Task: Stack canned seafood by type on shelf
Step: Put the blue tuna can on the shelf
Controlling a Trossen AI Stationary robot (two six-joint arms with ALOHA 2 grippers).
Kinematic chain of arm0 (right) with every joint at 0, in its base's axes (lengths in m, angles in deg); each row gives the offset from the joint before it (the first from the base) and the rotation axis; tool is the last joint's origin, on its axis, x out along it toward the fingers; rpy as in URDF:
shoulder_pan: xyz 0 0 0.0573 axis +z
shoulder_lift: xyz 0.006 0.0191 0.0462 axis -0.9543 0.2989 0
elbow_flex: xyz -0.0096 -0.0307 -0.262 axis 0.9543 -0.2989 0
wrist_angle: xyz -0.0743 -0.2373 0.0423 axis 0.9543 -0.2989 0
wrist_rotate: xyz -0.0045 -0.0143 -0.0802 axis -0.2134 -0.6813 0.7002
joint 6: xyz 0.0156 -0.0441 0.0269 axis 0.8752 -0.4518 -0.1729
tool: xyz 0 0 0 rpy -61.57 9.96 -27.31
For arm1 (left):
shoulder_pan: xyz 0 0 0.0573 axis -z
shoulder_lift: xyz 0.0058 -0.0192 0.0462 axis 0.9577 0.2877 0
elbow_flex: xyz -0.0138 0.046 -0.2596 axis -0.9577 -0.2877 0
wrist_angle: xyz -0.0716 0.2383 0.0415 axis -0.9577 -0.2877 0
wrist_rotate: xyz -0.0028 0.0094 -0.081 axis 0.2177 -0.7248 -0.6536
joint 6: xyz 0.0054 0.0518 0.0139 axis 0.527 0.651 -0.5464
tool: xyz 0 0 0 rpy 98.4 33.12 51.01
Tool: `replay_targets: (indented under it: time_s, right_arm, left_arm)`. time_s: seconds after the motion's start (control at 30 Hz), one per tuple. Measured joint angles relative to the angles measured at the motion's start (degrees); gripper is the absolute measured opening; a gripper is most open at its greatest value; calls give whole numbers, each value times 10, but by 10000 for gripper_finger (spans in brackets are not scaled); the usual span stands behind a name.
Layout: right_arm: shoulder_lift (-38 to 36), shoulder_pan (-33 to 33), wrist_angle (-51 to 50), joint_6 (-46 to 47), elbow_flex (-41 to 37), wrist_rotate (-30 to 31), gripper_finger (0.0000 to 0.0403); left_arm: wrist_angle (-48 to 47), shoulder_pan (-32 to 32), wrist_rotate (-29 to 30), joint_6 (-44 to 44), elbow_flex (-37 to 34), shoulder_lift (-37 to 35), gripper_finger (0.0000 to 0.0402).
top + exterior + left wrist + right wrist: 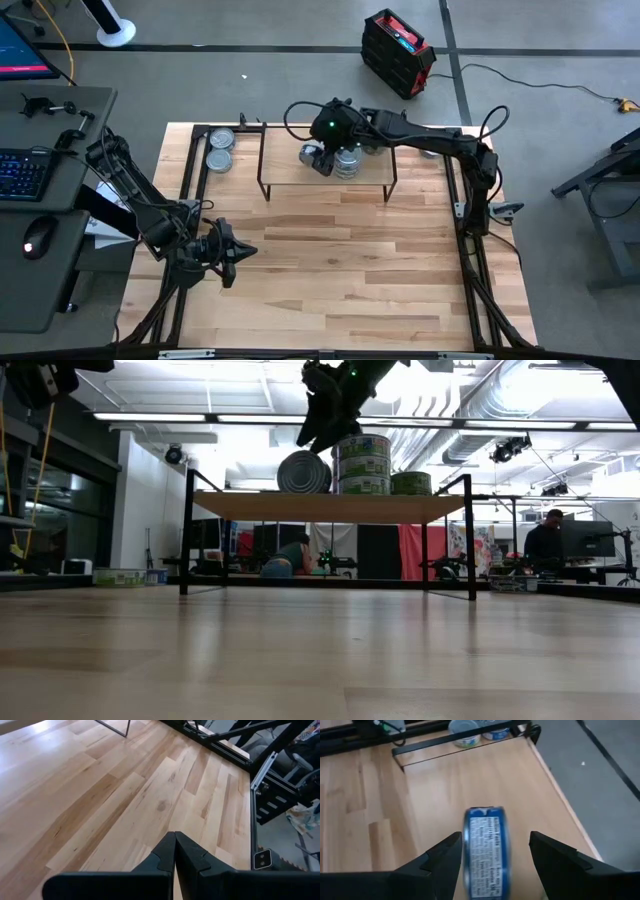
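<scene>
Hovering over the shelf (325,182), your right pincer (322,158) hangs with its fingers spread wide, and a blue-sided tin on edge (487,851) sits in the gap between them. You can see clear space between that tin and each finger, so nothing is gripped. It looks set down or about to be righted, and my guess is that it needs turning flat before it can join a pile.

Just beside it on the shelf stands a stack of tins (363,463), with a single green-labelled tin (410,483) on the stack's far side. Grouping them on that one board is the sorting by type you are after. Two more silver-lidded tins (219,148) lie flat on the bench (330,270) off one end of the shelf, not yet lifted up.

Your left pincer (174,851) waits well clear of the shelf, raised over bare bench, its fingers pressed together on nothing.

Use the low camera for heights: it shows that the stack is several tins tall and that the rolled tin presents its round lid sideways. From overhead that pile shows as several stacked silver rims beside the pincer. Only the right wrist camera shows the free gaps on both sides of the tin.
</scene>
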Motion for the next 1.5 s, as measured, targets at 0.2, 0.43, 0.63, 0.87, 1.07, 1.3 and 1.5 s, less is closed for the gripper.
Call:
replay_targets:
  time_s: [0.2, 0.43, 0.63, 0.87, 1.07, 1.3, 1.5]
  right_arm:
    - [8, 2, -13, 1, 0, -6, 224]
    - [38, 8, -22, 4, 0, 5, 224]
    - [40, 23, -21, -5, 10, 13, 200]
    - [40, 49, -24, -36, 34, 62, 116]
    - [40, 99, -30, -76, 44, 120, 116]
    - [46, 152, -40, -161, 20, 305, 116]
    - [86, 160, -51, -197, 20, 370, 116]
  left_arm:
    - [0, 0, 0, -2, 0, 0, 1]
    - [1, 0, -1, -10, 0, 0, 1]
    - [2, 0, -15, -12, 0, 0, 1]
    - [0, 0, -15, -1, 0, 0, 1]
    - [-1, 0, -15, 5, 0, 0, 1]
    - [-4, -9, -13, 31, 0, 0, 1]
    - [-17, -31, -12, 31, 0, 0, 1]
